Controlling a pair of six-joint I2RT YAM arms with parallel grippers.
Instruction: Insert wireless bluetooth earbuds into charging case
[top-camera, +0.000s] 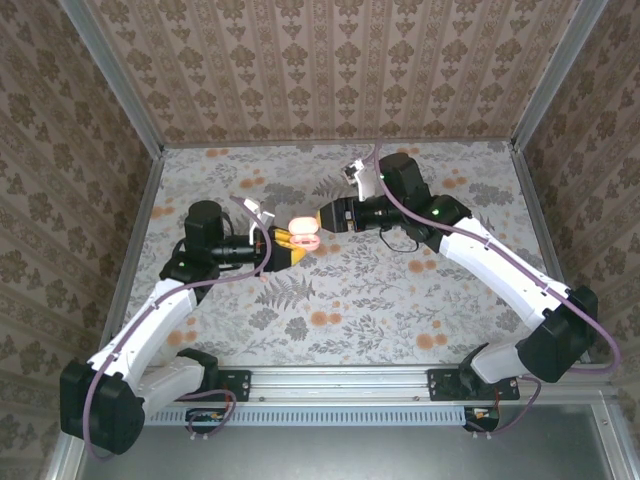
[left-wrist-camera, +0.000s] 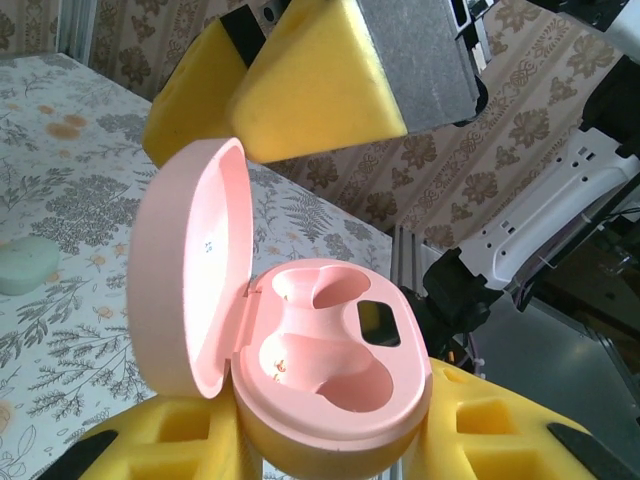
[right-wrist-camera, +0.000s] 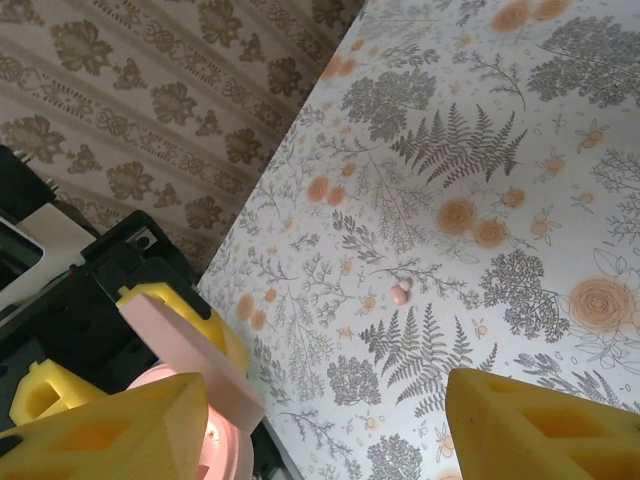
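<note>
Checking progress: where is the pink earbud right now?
In the right wrist view the pink earbud lies loose on the floral table, apart from the open pink case at lower left.

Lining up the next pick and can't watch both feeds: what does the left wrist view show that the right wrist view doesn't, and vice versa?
Left wrist: the inside of the open pink case, both wells empty, held in the left pincer; a pale green oval case on the table. Right wrist: a pinkish earbud lying on the table, beyond the open right pincer. Both: the pink case's raised lid and the right pincer's yellow pads.
</note>
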